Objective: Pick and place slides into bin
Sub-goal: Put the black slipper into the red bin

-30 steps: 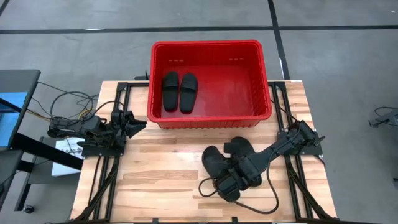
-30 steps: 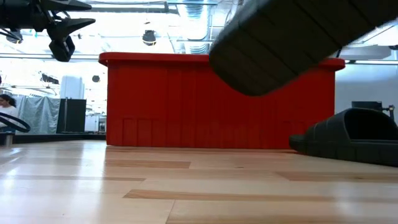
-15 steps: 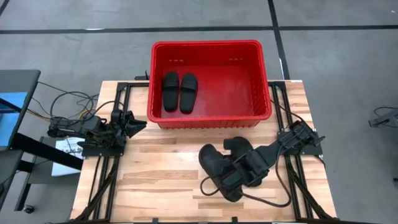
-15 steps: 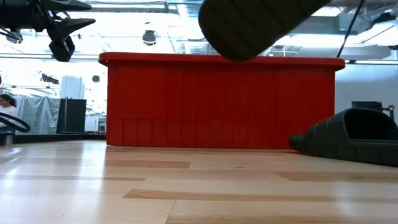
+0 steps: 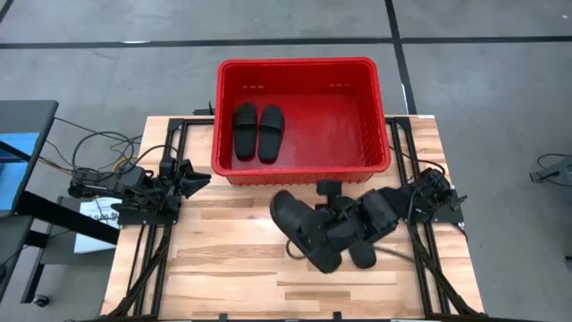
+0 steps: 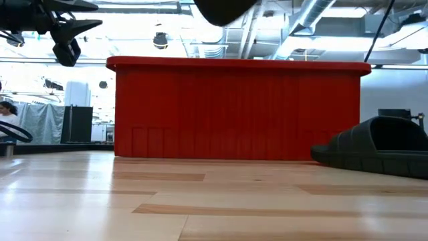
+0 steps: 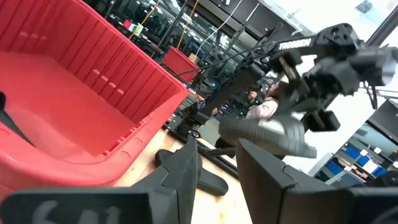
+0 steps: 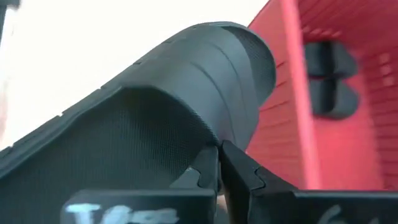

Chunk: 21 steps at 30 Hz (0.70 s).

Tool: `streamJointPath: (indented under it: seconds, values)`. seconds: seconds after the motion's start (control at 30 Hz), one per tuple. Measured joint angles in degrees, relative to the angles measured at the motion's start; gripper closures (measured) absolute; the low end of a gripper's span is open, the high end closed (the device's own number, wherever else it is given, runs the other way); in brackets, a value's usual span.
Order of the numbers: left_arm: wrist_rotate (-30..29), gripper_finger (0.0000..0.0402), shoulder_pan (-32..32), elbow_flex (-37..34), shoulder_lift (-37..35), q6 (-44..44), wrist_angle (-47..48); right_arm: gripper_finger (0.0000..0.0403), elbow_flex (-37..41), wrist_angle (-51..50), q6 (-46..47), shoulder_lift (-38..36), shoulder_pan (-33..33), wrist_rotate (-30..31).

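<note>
A: Where is the slide now?

B: The lifted sandal (image 5: 304, 231) hangs below the red bin (image 5: 304, 172) at the frame's lower centre, pinched at its strap between the right gripper (image 8: 219, 163) fingers. It has swung up and leftward from a second ago, and in the low view only its tip (image 6: 224, 8) shows at the top edge.

A: So it looks set to clear the front wall?

B: Probably. Two sandals (image 5: 258, 132) already lie in the bin's left side; another (image 6: 374, 154) rests on the table. The left gripper (image 5: 198, 179) waits at mid-left, jaws slightly spread.
</note>
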<state>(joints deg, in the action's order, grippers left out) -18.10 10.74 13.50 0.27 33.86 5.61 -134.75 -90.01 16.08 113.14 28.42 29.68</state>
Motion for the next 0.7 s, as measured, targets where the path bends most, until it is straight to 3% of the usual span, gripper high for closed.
streamJointPath:
  seconds: [0.27, 0.7]
  values:
    - [4.0, 0.0299, 0.0, 0.0, 0.0, 2.7, 0.0, 0.0403, -0.3, 0.0, -6.5, -1.7, -8.3, 4.9]
    - [1.8, 0.0299, 0.0, 0.0, 0.0, 4.2, 0.0, 0.0403, -0.3, 0.1, -21.0, -2.0, -26.1, 6.6]
